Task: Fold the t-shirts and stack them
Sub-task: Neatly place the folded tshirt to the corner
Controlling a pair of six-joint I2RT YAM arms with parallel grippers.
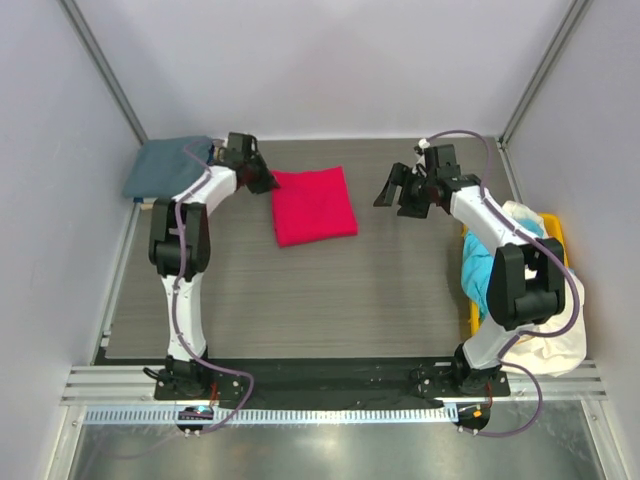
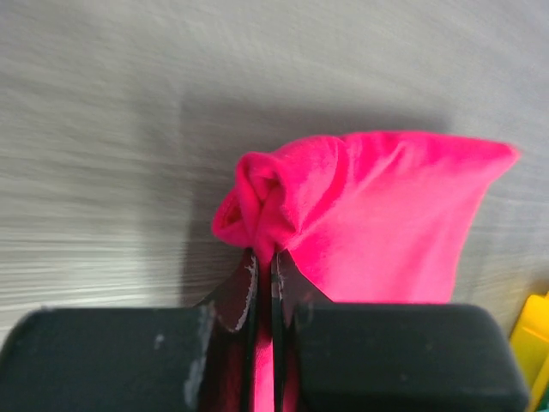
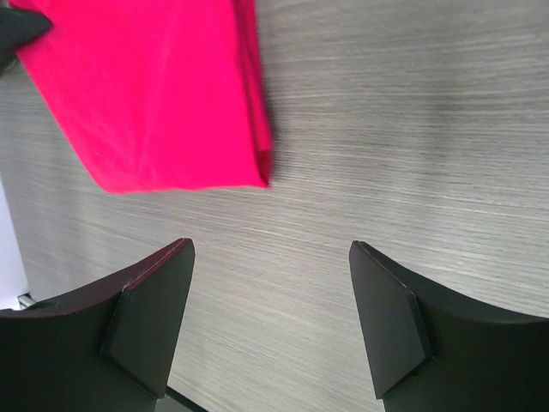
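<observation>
Grey table [image 1: 330,290]; left hand [image 2: 264,264] tight on red-pink t-shirt [image 1: 315,205] corner

The desk [image 1: 330,290] is grey, with thin lines like wood. A folded red-pink shirt [image 1: 314,205] lies on it near the back. A blue-grey shirt [image 1: 165,168] lies at the back left corner. A yellow bin [image 1: 555,232] sits at the right edge.

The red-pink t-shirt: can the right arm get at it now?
Probably yes: the right pincer is open and only bare table lies between it and the red-pink t-shirt. The left pincer grips the opposite edge.
</observation>
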